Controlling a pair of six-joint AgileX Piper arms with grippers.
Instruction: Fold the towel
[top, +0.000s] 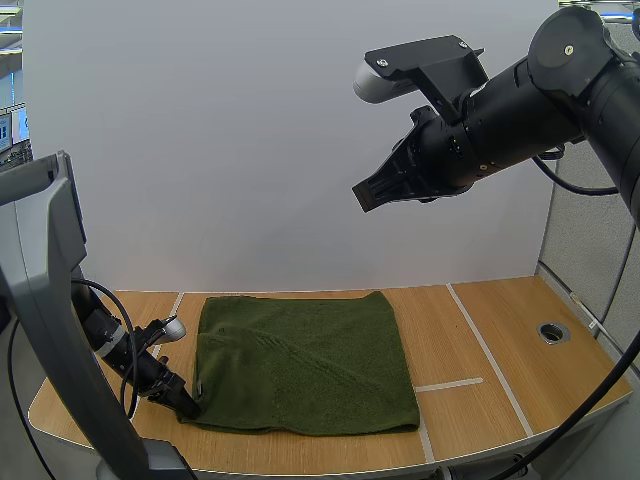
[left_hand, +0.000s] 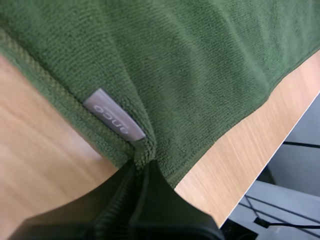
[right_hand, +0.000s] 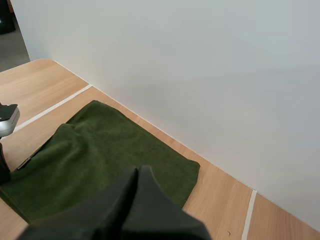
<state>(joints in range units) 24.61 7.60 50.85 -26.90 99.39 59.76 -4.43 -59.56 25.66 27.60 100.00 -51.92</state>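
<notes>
While the dark green towel (top: 305, 365) lies spread on the wooden table (top: 500, 340), toward the table's left half, its near-left corner sits in the left gripper (top: 185, 405). The left wrist view shows the two black fingers (left_hand: 120, 200) drawn together with the towel's hemmed edge pinched between their tips, and the cloth puckers into a small fold at the pinch. A grey sewn label (left_hand: 114, 116) sits on the hem just beside the pinch point. The left gripper is low, at table level, with the arm reaching in from the left. The towel's surface is not fully flat: a diagonal crease runs across it from the far-left area toward the near right. Its far edge runs close along the foot of the white wall (top: 280, 140). A long white tape line (top: 490, 350) crosses the table to the right of the towel, apart from it, and a short tape strip (top: 450, 384) reaches from that line to the towel's right edge. The right gripper (top: 368, 195) hangs high in the air above the towel's far-right part, well clear of the cloth. Its fingers lie together as one dark wedge and hold nothing. A round metal-rimmed hole (top: 553, 332) sits in the table near its right edge.
</notes>
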